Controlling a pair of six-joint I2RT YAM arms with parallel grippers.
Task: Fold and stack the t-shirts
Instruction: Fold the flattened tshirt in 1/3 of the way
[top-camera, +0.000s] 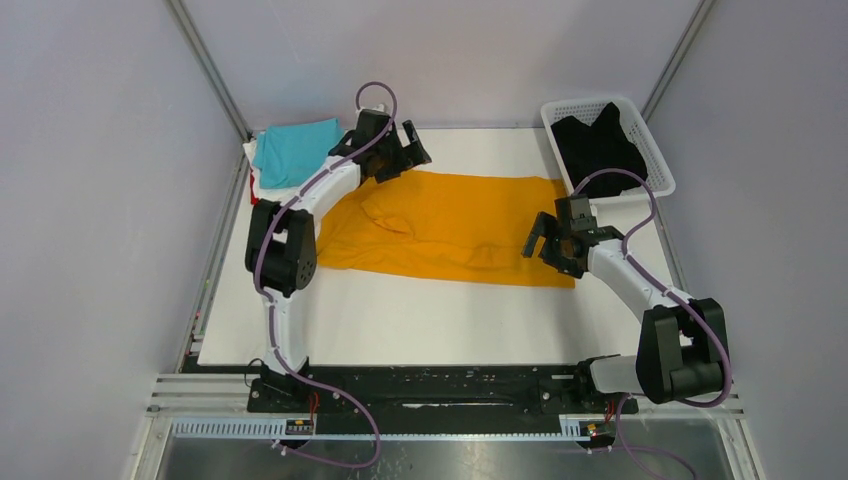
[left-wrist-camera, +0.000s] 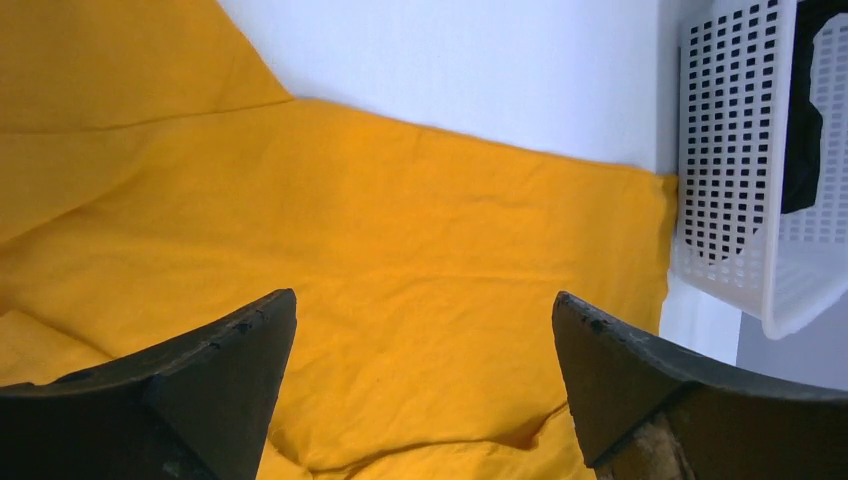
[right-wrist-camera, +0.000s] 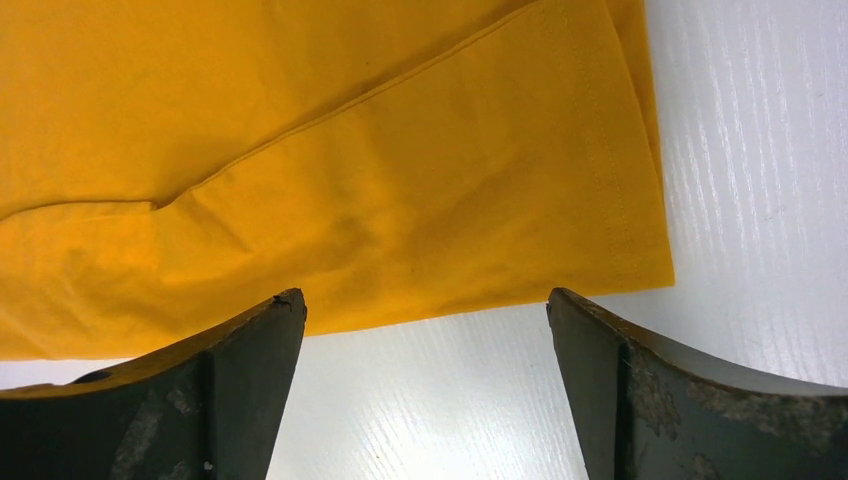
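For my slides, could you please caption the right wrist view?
Open right hand poised over the hemmed corner of the orange-yellow t-shirt on the white table.

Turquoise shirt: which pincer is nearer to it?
Left. The left pincer hovers just beside the turquoise shirt, over the far edge of the orange shirt; the right pincer is farther off, at that shirt's hem.

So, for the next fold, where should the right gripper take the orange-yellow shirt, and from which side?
Probably the near right corner of the orange-yellow shirt, on its stitched hem. The corner lies flat, with bare table in front of it and to its right. The open right gripper hovers close by and can come down from the near edge to pinch the hem.
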